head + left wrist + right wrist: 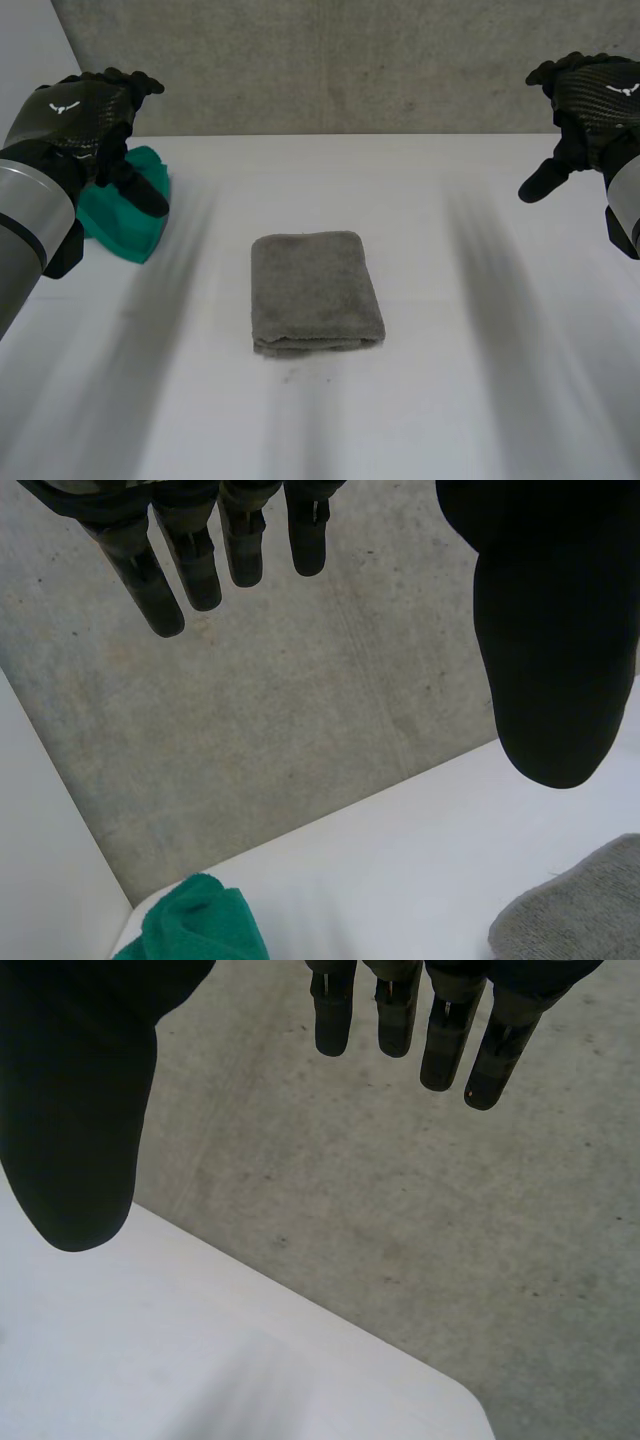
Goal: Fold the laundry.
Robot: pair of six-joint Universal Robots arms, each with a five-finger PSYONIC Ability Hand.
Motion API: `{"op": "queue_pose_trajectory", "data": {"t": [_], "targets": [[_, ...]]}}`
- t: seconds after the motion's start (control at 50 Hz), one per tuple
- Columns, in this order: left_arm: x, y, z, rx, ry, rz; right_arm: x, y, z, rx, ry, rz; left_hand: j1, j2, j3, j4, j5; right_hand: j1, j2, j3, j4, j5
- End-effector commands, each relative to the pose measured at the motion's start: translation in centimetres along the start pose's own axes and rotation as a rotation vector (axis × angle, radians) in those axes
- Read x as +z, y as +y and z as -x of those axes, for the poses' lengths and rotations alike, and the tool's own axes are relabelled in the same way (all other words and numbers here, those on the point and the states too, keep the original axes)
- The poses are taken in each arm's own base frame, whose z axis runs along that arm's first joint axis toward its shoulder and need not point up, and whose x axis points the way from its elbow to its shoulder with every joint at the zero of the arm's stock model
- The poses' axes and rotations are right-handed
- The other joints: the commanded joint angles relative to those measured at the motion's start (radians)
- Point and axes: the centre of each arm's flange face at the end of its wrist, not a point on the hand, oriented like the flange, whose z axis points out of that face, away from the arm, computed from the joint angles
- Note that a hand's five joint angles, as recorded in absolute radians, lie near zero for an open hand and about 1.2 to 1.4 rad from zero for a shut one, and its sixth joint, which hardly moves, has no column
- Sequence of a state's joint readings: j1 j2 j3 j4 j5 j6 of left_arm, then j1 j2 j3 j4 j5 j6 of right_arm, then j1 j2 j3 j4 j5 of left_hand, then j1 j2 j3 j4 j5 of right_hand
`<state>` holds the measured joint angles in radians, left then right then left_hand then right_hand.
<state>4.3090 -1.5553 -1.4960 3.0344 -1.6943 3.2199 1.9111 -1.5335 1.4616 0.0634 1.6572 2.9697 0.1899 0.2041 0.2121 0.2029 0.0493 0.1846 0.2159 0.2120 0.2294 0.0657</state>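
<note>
One look: found soft grey terry towel [316, 292] folded flat at the middle of white table [480, 380]. Saw black left hand [90, 110] and right hand [590, 95] raised well apart from it, fingers straight, empty. Judged it light, limp; best pinched at a corner. Noted crumpled green cloth [135, 215] by left hand.
</note>
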Motion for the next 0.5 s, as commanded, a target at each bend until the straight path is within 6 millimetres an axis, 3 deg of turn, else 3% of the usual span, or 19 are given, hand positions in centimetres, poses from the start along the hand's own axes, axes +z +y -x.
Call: {"op": "queue_pose_trajectory", "data": {"t": [0.02,0.16,0.28,0.32,0.5], "targets": [[-0.2,1.1,-0.2,-0.002,0.010,0.019,0.0,2.2,2.1,-0.019,-0.177,0.107,0.000,-0.014,-0.022,-0.013,-0.034,-0.010,-0.041,-0.037,-0.055,-0.066],[-0.1,2.4,-0.3,0.000,0.010,0.039,1.1,10.5,5.5,0.014,-0.410,0.424,0.000,-0.014,-0.022,-0.013,-0.034,-0.010,-0.041,-0.037,-0.055,-0.066],[0.1,3.2,-0.3,0.000,0.008,0.039,1.6,15.0,8.6,0.072,-0.466,0.475,0.000,-0.014,-0.022,-0.013,-0.034,-0.010,-0.041,-0.037,-0.055,-0.066],[0.1,3.3,-0.3,0.000,0.008,0.039,1.9,16.5,9.5,0.120,-0.472,0.476,0.000,-0.014,-0.022,-0.013,-0.034,0.085,0.053,0.057,0.040,0.029],[0.2,3.4,-0.3,-0.001,0.006,0.030,1.8,18.4,12.0,0.215,-0.508,0.436,0.000,-0.014,-0.022,-0.013,-0.034,0.135,0.104,0.108,0.090,0.080]]}}
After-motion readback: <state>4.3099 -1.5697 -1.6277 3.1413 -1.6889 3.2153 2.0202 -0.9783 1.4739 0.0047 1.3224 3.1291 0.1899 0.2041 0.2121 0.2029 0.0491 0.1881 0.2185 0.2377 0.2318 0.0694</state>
